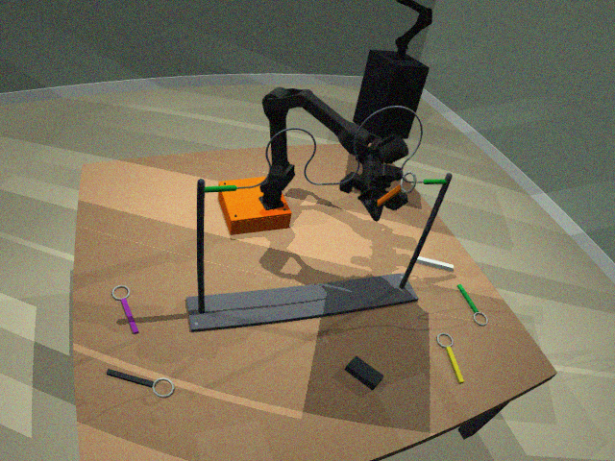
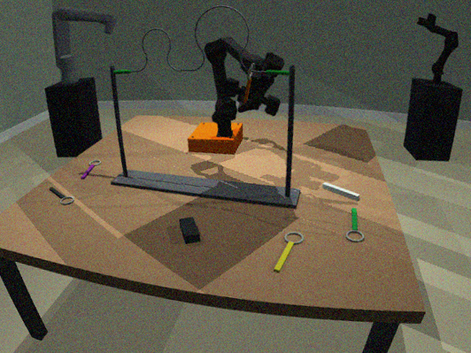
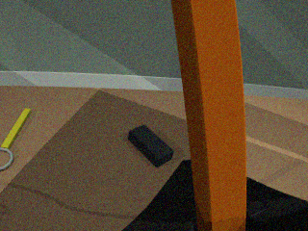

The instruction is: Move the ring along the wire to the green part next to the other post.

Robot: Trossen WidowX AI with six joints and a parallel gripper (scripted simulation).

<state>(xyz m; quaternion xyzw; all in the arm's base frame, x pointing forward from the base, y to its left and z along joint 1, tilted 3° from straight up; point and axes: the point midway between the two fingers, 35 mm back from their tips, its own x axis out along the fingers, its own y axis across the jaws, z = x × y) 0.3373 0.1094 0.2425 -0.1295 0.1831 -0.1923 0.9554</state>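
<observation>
My gripper (image 1: 381, 201) (image 2: 245, 97) (image 3: 195, 168) is shut on the orange handle (image 1: 389, 195) (image 2: 248, 88) (image 3: 217, 115), which slants up to the ring in the top view and hangs nearly upright in the exterior view. The grey ring (image 1: 415, 182) is around the thin grey wire (image 1: 422, 133) (image 2: 226, 7), just left of the right green part (image 1: 435, 181) (image 2: 279, 72). I cannot tell whether the ring touches the wire. The left green part (image 1: 220, 188) (image 2: 122, 71) is by the left post (image 1: 200, 248) (image 2: 118, 123). The ring is out of the wrist view.
The right post (image 1: 425, 232) (image 2: 290, 131) stands beside the gripper on the grey base (image 1: 258, 307) (image 2: 160, 182). The wire's tall loop rises by the arm. Purple, black, yellow and green ringed handles, a white bar (image 1: 435, 263) (image 2: 340, 191) and a black block (image 1: 363, 372) (image 2: 189, 230) (image 3: 150, 145) lie around.
</observation>
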